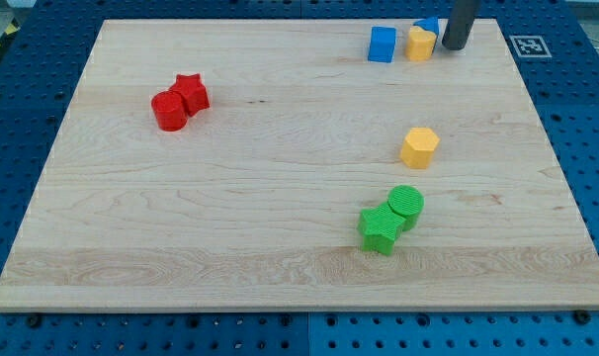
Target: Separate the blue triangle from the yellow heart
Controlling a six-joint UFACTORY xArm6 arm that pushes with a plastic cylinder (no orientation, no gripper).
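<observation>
The yellow heart (420,44) sits near the view's top right on the wooden board (280,198). The blue triangle (428,25) lies just behind it, touching it and mostly hidden by it and the rod. My tip (453,46) rests on the board just right of the yellow heart, close to or touching both blocks. A blue cube (382,44) stands a short gap to the left of the heart.
A yellow hexagon (419,146) lies at the right middle. A green cylinder (405,206) and a green star (380,228) touch below it. A red star (191,93) and a red cylinder (168,110) touch at the upper left. A marker tag (528,45) sits off the board's top right corner.
</observation>
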